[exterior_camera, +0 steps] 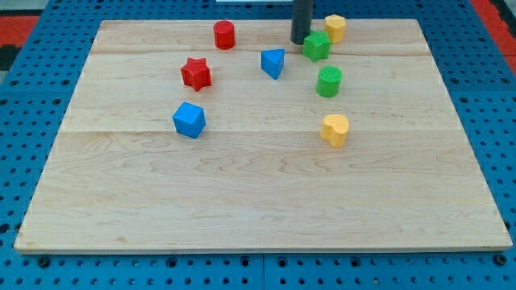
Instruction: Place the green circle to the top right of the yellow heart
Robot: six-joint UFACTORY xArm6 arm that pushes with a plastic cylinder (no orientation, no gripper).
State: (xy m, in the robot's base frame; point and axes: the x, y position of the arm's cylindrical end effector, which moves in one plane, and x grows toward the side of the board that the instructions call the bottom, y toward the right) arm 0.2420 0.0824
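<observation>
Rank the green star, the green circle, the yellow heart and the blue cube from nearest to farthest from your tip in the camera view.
From my tip, near the view's top:
1. Green star, right beside it on the view's right.
2. Green circle, below and right.
3. Yellow heart, farther below, right.
4. Blue cube, far off at lower left.

green circle [329, 81]; yellow heart [334, 129]

- You see the green circle [329, 81] lying above the yellow heart [334, 130], a shade toward the view's left, the two apart.
- Your tip [300, 41] sits near the board's [242, 201] top edge, just left of the green star [316, 46].
- The yellow cylinder [335, 27] sits just up-right of that star.
- The blue pyramid [273, 62] lies left of the circle.
- The red star [196, 73] lies farther left.
- The red cylinder [224, 35] lies above it.
- The blue cube [189, 120] lies below it.
</observation>
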